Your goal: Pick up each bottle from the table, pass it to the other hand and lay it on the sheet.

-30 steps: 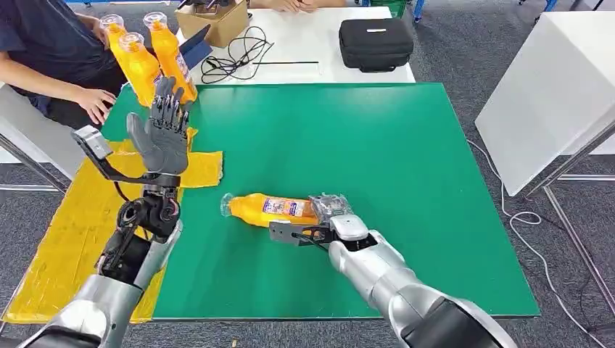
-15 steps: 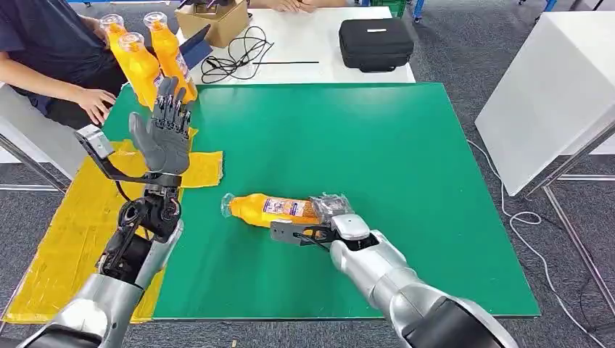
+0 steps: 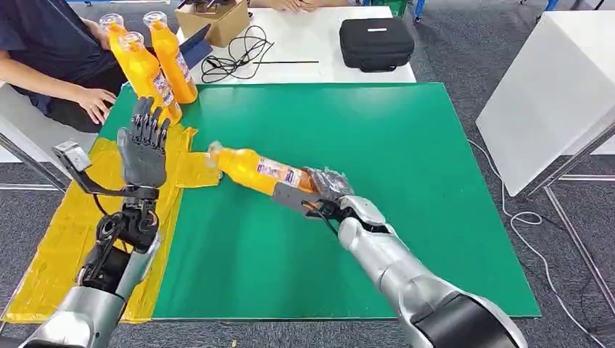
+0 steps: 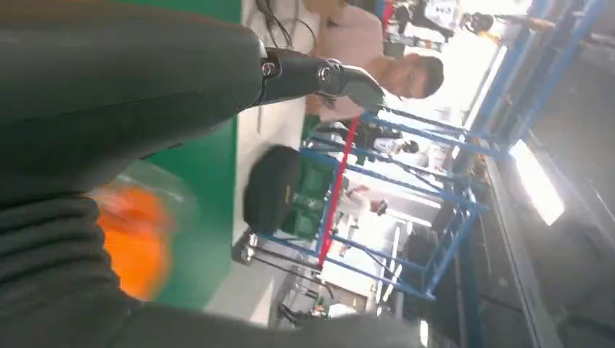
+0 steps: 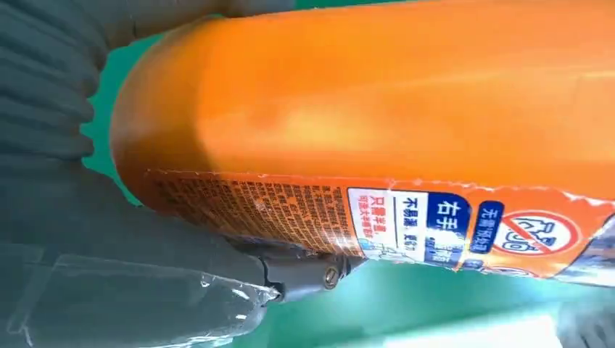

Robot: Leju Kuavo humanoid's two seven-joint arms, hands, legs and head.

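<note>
Clearly the handover step is in hand: the right hand (image 3: 328, 190) grips an orange bottle (image 3: 255, 169) by its base end and holds it off the green table (image 3: 406, 145), tilted with the capped end aimed toward the left hand (image 3: 143, 148). The right hand's fingers are wrapped around the bottle's lower body; the right wrist view shows a finger (image 5: 239, 279) pressed under the label (image 5: 435, 217).

The left hand stands upright over the far part of the yellow sheet (image 3: 72, 217), palm turned toward the bottle, fingers straight and slightly apart, holding nothing. The bottle's cap end is near it but not touching.

By judgement, the next move calls for bringing the neck end into the left palm and closing those fingers on it before the right hand lets go. The bottle is long and smooth, so a grip taken too close to the cap could let it swing or slip.

The bottle is clear plastic filled with orange liquid, with a clear cap and a printed wrap label around its middle. Three more like it stand upright at the far left corner of the table (image 3: 149, 58), beside a seated person (image 3: 43, 51).
</note>
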